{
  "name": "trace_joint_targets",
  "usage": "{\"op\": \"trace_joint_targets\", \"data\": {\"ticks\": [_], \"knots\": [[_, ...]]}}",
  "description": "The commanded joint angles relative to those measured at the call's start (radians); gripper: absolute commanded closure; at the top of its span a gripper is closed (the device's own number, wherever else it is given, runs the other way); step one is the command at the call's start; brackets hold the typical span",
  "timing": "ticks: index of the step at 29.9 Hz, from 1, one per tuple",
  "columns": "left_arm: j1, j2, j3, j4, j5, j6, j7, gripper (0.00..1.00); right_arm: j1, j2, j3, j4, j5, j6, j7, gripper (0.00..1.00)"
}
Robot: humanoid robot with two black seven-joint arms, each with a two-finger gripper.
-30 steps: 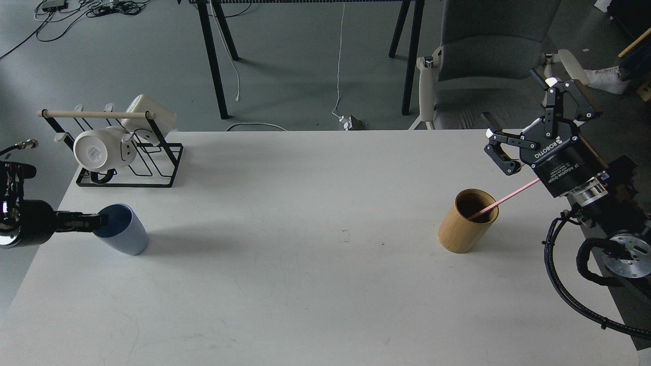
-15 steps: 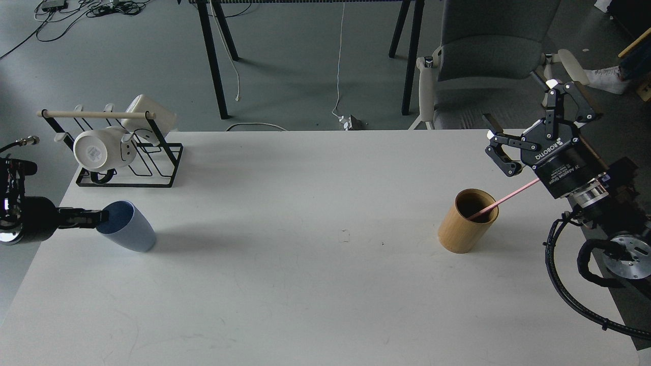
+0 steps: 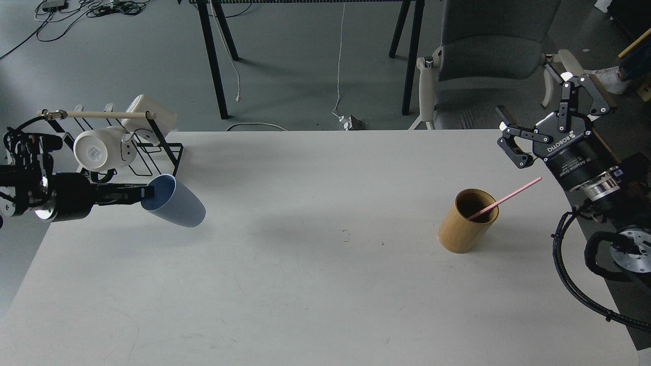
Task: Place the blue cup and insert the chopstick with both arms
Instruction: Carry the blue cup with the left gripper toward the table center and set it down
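The blue cup point(image 3: 175, 207) hangs tilted above the left part of the white table point(image 3: 315, 284), its mouth facing left. My left gripper point(image 3: 145, 192) is shut on the cup's rim and carries it. The pink chopstick point(image 3: 506, 197) leans out of the tan bamboo cylinder point(image 3: 467, 221) at the right, pointing up and right. My right gripper point(image 3: 546, 116) is open and empty, above and to the right of the chopstick's upper end, not touching it.
A black wire rack point(image 3: 127, 152) with white mugs point(image 3: 99, 149) stands at the table's back left, close behind the cup. A grey chair point(image 3: 488, 56) and black table legs stand beyond the far edge.
My left gripper has lifted the blue cup off the table and carried it right and away from me. My right gripper has moved slightly right, away from the chopstick.
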Motion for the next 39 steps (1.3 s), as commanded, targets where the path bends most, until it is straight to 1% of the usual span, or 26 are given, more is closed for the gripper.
{"op": "trace_joint_targets", "data": {"ticks": [1, 4, 6, 9, 12, 16, 20, 23, 30, 35, 39], "knots": [[-0.076, -0.136, 0.012, -0.007, 0.001, -0.039, 0.0, 0.98, 0.044, -0.01, 0.009, -0.063, 0.0, 0.0, 0.0, 0.04], [-0.145, -0.237, 0.037, 0.015, 0.01, -0.039, 0.0, 0.98, 0.084, -0.014, 0.011, -0.118, 0.0, 0.009, 0.0, 0.04], [-0.185, -0.312, 0.095, 0.038, 0.009, -0.039, 0.0, 0.98, 0.093, -0.016, 0.011, -0.139, 0.0, 0.011, 0.0, 0.04], [-0.242, -0.439, 0.184, 0.122, 0.01, -0.039, 0.0, 0.98, 0.116, -0.024, 0.009, -0.164, 0.0, 0.011, 0.0, 0.04], [-0.254, -0.509, 0.226, 0.173, 0.035, -0.039, 0.0, 0.98, 0.119, -0.024, 0.009, -0.178, 0.0, 0.011, 0.0, 0.04], [-0.257, -0.579, 0.23, 0.206, 0.113, -0.039, 0.0, 0.98, 0.117, -0.027, 0.008, -0.179, 0.0, 0.011, 0.0, 0.05], [-0.259, -0.662, 0.252, 0.311, 0.164, -0.039, 0.0, 0.98, 0.116, -0.03, 0.006, -0.179, 0.0, 0.011, 0.0, 0.05], [-0.259, -0.681, 0.255, 0.337, 0.205, -0.039, 0.0, 0.98, 0.116, -0.03, 0.005, -0.179, 0.002, 0.009, 0.0, 0.05], [-0.264, -0.69, 0.255, 0.34, 0.251, -0.039, 0.0, 0.98, 0.113, -0.03, 0.002, -0.179, 0.002, 0.009, 0.0, 0.05], [-0.276, -0.736, 0.259, 0.346, 0.257, -0.039, 0.0, 0.98, 0.114, -0.03, -0.001, -0.178, 0.002, 0.009, 0.0, 0.05], [-0.279, -0.779, 0.27, 0.39, 0.285, -0.039, 0.0, 0.97, 0.111, -0.034, 0.0, -0.178, 0.002, 0.009, 0.0, 0.05]]}}
